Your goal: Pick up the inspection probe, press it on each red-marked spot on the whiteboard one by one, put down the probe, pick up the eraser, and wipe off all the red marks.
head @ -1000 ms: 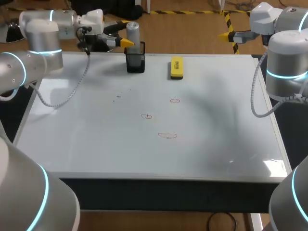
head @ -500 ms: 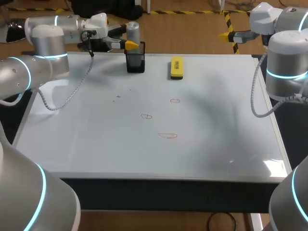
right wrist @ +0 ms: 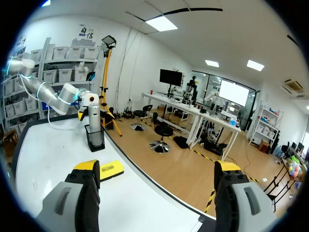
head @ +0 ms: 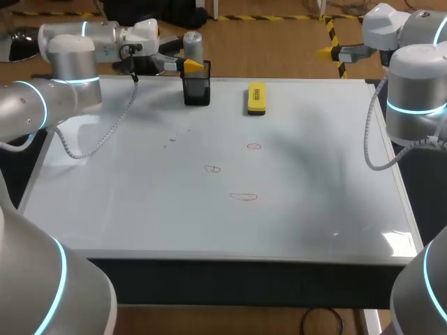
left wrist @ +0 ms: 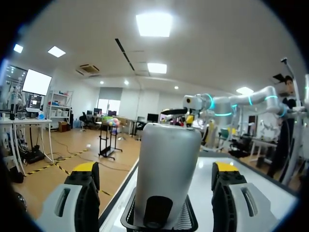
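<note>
**Left gripper** (left wrist: 155,168): released. Its two yellow-tipped fingers (left wrist: 86,170) stand wide on either side of the inspection probe (left wrist: 167,154), with a gap showing on each side, so nothing is grasped yet. This spread is judged to be the straddle that comes before closing on the probe's body.

**Probe and holder:** the probe is a grey cylinder standing upright in a black mesh holder (head: 197,91). The holder leaves the upper body exposed, which suits a level approach from the left. It sits at the far edge of the whiteboard (head: 321,181), left of the middle.

**Eraser** (head: 256,98)**:** yellow, lying flat to the right of the holder and apart from it, also along the far edge. It is likely kept there to stay out of the marked area until needed.

**Red marks:** three thin outlines near the board's middle, at (head: 253,146), (head: 213,168) and (head: 243,197). All are nearer than the holder and none has been wiped.

**Right gripper** (right wrist: 155,170)**:** also released, with fingers wide and nothing between them. It is held beyond the far right corner, seemingly to leave the board free for the left arm.

**Stage:** judged to be the first step, with the probe not yet lifted.
</note>
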{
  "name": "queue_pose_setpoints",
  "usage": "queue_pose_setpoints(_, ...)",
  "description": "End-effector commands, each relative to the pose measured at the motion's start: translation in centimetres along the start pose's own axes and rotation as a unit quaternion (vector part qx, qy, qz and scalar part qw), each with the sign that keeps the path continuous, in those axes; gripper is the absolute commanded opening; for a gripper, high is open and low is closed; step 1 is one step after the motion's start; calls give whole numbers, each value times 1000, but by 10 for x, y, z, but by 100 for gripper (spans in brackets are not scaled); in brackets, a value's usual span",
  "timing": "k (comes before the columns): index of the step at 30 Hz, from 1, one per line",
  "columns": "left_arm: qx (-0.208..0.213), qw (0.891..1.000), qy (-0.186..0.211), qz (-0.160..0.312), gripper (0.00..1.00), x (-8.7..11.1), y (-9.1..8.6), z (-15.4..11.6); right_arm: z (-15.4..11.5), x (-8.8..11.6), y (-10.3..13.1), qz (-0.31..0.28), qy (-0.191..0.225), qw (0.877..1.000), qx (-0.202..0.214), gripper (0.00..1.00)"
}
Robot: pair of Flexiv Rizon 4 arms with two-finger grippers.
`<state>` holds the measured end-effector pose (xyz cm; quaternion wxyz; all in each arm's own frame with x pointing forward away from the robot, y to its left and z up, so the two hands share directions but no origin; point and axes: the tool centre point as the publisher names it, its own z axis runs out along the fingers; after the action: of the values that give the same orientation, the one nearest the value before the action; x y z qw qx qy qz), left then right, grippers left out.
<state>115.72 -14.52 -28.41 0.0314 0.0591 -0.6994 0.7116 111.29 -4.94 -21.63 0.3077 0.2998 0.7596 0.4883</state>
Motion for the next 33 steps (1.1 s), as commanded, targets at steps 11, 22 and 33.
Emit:
queue_pose_setpoints(11, 12, 1000, 1, -3, 0, 7, 1, -6, 0, 0, 0, 0, 1, 1000, 1, 100)
queue_pose_setpoints(22, 19, 999, 13, 27, 0, 22, -29, -3, 0, 0, 0, 0, 1, 1000, 1, 100)
queue_pose_setpoints(33, 38, 999, 21, 32, 0, 11, -58, 1, 0, 0, 0, 0, 1, 1000, 1, 100)
